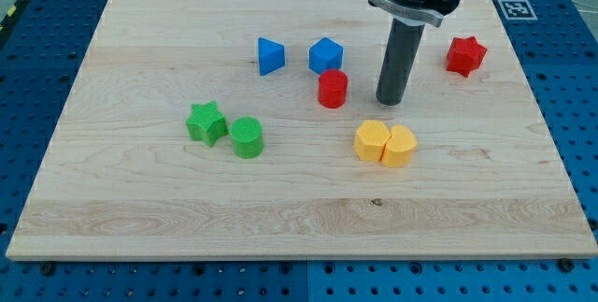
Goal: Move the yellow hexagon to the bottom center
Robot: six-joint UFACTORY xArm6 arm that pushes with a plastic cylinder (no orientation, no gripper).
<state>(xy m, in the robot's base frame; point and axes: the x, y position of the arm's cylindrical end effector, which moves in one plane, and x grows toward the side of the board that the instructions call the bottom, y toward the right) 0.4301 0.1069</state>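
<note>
Two yellow blocks sit side by side right of the board's middle. The left one [371, 140] looks like the yellow hexagon. The right one [400, 146] looks like a heart or lobed shape; they touch. My tip [390, 102] rests on the board just above these two blocks, a short gap from them, and right of the red cylinder [333, 89]. The rod rises from the tip to the arm at the view's top.
A blue triangular block [270, 55] and a blue cube [326, 55] sit above the middle. A red star [465, 55] is at the upper right. A green star [206, 122] and a green cylinder [248, 137] sit at the left. The wooden board [299, 218] lies on a blue perforated table.
</note>
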